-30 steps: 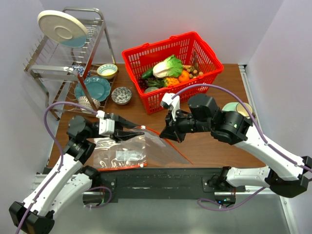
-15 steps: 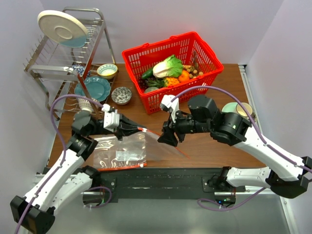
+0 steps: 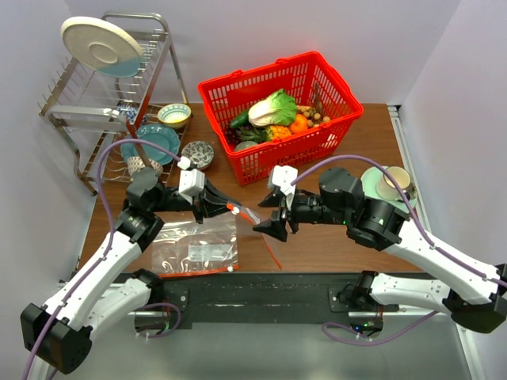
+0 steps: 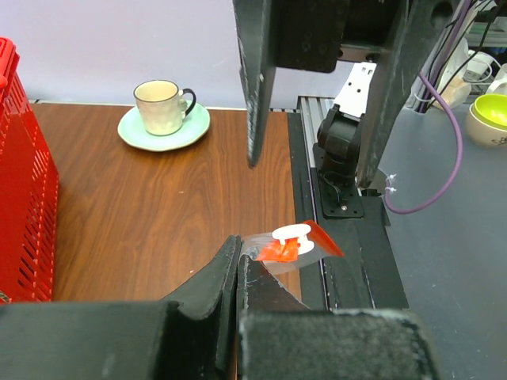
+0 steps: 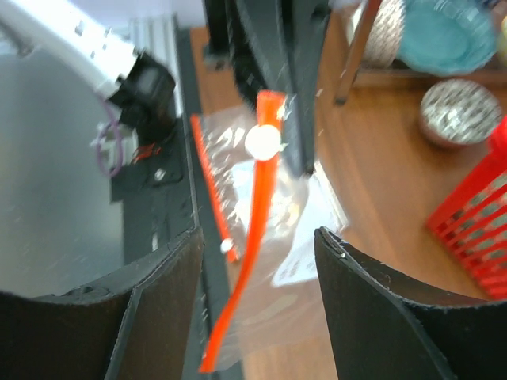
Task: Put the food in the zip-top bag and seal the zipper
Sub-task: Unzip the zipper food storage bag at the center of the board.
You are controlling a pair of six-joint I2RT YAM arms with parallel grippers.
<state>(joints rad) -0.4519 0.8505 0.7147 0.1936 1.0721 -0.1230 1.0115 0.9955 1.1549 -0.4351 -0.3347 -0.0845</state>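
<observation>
Zipper [image 4: 279,252] aloft, left gripper [image 3: 228,208] outstretched, pinching it

I can read no words, brands or numbers anywhere. The white label [image 3: 207,252] inside the flat clear bag [image 3: 178,247] on the table [image 3: 348,237] has print too small to read.

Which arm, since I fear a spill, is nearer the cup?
Right. The right arm passes just beside the cup and saucer; the left arm is far to its left.
</observation>
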